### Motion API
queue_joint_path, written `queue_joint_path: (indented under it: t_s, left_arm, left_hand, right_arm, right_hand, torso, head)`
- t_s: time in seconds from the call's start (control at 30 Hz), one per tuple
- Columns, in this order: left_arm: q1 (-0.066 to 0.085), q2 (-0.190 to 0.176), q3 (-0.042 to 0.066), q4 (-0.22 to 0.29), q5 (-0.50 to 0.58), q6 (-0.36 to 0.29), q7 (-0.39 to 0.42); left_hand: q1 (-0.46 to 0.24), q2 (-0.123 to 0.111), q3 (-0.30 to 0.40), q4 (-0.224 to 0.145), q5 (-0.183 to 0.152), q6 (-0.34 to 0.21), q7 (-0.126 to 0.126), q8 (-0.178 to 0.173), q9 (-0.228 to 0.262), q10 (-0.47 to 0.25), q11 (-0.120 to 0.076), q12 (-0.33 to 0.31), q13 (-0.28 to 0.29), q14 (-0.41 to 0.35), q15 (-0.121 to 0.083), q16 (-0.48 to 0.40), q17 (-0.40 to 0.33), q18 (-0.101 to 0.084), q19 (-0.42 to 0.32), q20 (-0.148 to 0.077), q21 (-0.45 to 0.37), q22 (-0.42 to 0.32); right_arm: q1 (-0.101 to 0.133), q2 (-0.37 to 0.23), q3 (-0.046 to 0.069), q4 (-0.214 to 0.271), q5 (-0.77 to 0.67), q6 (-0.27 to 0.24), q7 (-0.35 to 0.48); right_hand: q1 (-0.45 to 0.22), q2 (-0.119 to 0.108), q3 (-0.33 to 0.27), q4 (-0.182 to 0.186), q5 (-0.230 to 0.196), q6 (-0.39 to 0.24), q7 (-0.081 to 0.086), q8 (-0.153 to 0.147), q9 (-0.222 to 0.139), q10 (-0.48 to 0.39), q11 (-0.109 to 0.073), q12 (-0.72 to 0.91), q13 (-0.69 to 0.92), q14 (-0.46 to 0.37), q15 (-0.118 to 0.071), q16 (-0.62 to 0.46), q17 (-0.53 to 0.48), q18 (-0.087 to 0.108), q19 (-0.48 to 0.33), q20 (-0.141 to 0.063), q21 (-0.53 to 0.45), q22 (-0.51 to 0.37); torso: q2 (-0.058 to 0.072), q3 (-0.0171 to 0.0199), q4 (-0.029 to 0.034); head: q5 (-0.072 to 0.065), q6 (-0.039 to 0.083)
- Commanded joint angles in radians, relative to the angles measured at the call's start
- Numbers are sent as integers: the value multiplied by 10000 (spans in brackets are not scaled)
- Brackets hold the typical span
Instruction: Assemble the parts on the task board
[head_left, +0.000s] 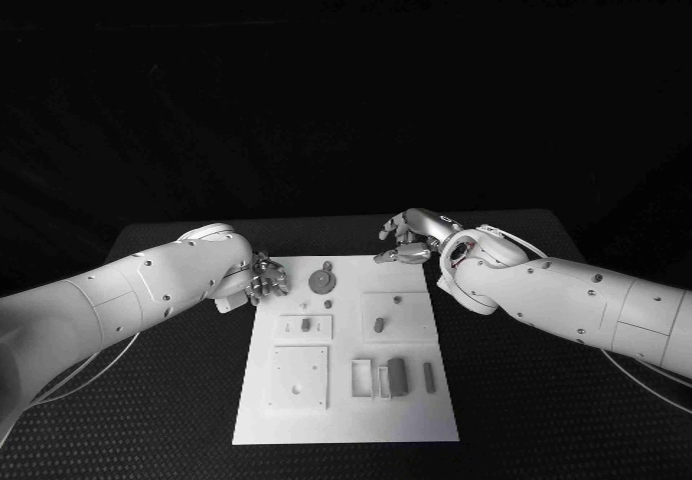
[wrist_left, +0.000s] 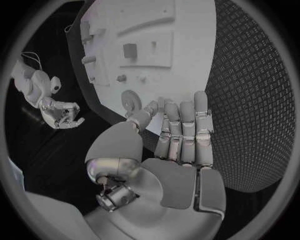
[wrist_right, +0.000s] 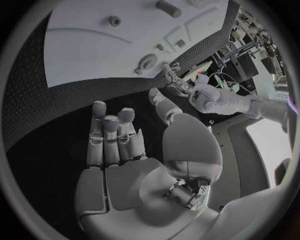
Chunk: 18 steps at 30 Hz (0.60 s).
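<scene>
The white task board (head_left: 346, 400) lies in the middle of the table, with grey parts on it: a round toothed disc (head_left: 323, 280) near its far edge, a short peg (head_left: 379, 324) in the right middle, and upright bars (head_left: 397, 376) toward the front. My left hand (head_left: 264, 280) hovers at the board's far left corner, fingers bent and empty (wrist_left: 181, 135). My right hand (head_left: 408, 245) hangs over the far right corner, palm bare and fingers spread (wrist_right: 115, 145). The disc (wrist_left: 130, 99) lies just beyond my left fingertips, and the right wrist view shows the disc (wrist_right: 148, 60) too.
The board (wrist_left: 156, 40) rests on a black textured table (head_left: 548, 400) that stretches out on both sides. Square raised plates (head_left: 299, 378) sit at the board's front left. Cables trail from both arms near the table's side edges.
</scene>
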Motion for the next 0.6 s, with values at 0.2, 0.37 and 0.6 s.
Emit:
queue_joint_path:
  t_s: [0.2,0.37,0.6]
  left_arm:
    - [216,-687,215,1140,357,-605,-84]
    - [357,-1190,210,2036,358,-613,-159]
    - [353,-1594,162,2971,28,-695,-183]
  left_hand:
    - [81,9,76,-36,28,99,-16,114,49,120,-128,65,-24,64,-4,60,-21,-40,34,-154,14,45]
    - [82,-8,91,-47,29,126,-39,159,69,176,-151,69,-34,110,-16,77,-29,-27,69,-163,30,73]
    - [84,-35,106,-51,29,147,-58,194,83,228,-171,67,-46,154,-29,89,-38,-15,105,-173,43,95]
  right_arm:
    - [-3,-67,5,-29,-4,153,43]
    - [-3,-63,5,-75,10,155,49]
    - [-3,-76,5,-4,28,226,50]
  right_hand:
    - [-25,98,-57,22,27,7,48,37,-16,12,-7,49,-18,-9,-84,31,-19,143,-18,33,0,139]
    - [-30,100,-57,26,27,6,48,37,-16,11,-7,48,-19,-10,-84,31,-20,144,-19,34,-1,139]
    - [-32,115,-53,32,28,6,48,37,-18,9,-7,48,-22,-11,-83,31,-21,144,-19,35,-2,139]
  torso:
    - [-39,-9,52]
    - [-39,-1,35]
    - [-23,13,35]
  head:
    - [37,-14]
    - [68,24]
    - [118,15]
